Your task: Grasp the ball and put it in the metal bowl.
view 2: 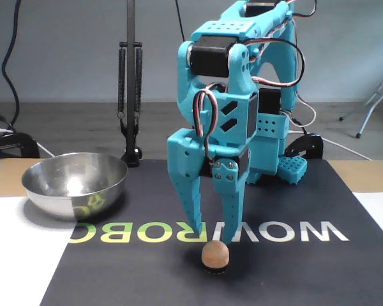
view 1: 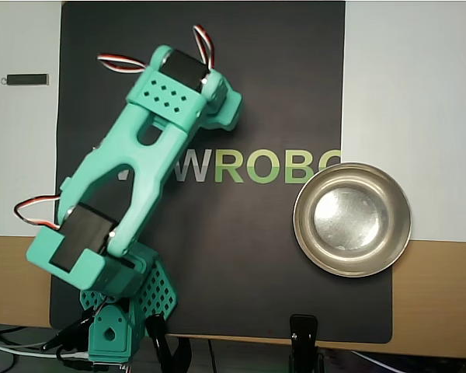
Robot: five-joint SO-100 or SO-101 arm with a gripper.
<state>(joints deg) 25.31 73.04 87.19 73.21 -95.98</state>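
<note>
Fixed view, left to right: metal bowl point(view 2: 75, 183) upright at the mat's point(view 2: 306, 268) left edge, mouth up. Gripper point(view 2: 210, 236) points straight down, fingers spread apart, tips just above the ball point(view 2: 215, 255) near the mat's front edge. Ball round, no long axis.

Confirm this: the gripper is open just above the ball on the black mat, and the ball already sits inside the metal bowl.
Half of that is wrong. The fixed view shows the ball lying on the black mat, not in the metal bowl, which is empty. The gripper is open just above the ball.
</note>
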